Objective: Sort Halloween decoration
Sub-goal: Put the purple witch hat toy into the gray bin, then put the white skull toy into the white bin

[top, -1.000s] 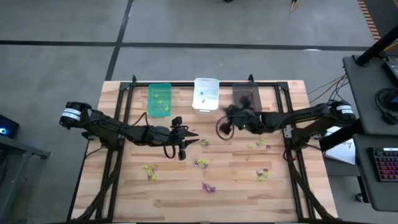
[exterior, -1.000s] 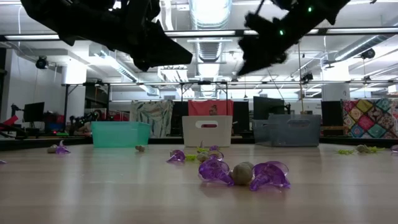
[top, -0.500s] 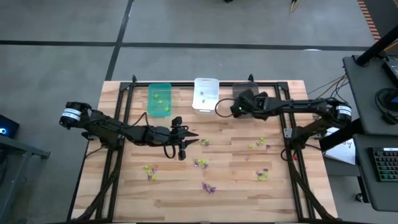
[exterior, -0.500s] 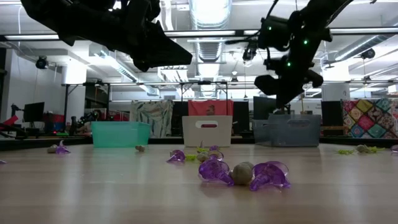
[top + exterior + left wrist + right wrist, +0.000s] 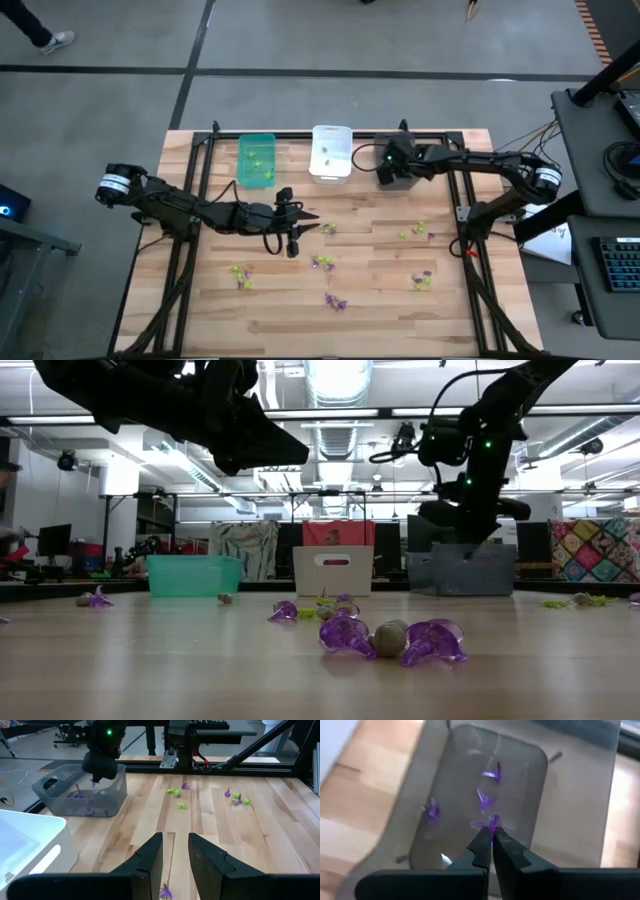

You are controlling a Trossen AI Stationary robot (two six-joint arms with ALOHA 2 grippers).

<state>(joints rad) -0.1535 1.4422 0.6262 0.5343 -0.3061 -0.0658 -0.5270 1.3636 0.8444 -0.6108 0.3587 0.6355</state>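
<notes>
**One purple trinket pinched above the grey bin, others loose on the wood**

Thin spikes make each Halloween decoration [image 5: 390, 638] look featherweight, springy and prone to skate or roll; I judge the best hold is a fingertip pinch on a single spike or the small round body, with light pressure so it does not flick away.

Nearest the dark grey bin [image 5: 394, 152], directly above it, the right end effector [image 5: 491, 836] is closed on a purple trinket [image 5: 492, 822], tips together around one thin prong. Several purple pieces already lie inside. Just beside the grey bin stands the white bin [image 5: 331, 151], then the green bin [image 5: 257, 159]. Farther from it, at mid-table, the left end effector [image 5: 174, 851] hovers with fingers slightly apart, holding nothing. Purple and yellow-green pieces lie scattered on the table [image 5: 380, 300] in between and beyond.

Pale slatted wood, smooth and level, offers little grip. Behind is an open workshop with shelving, screens and ceiling lights.
</notes>
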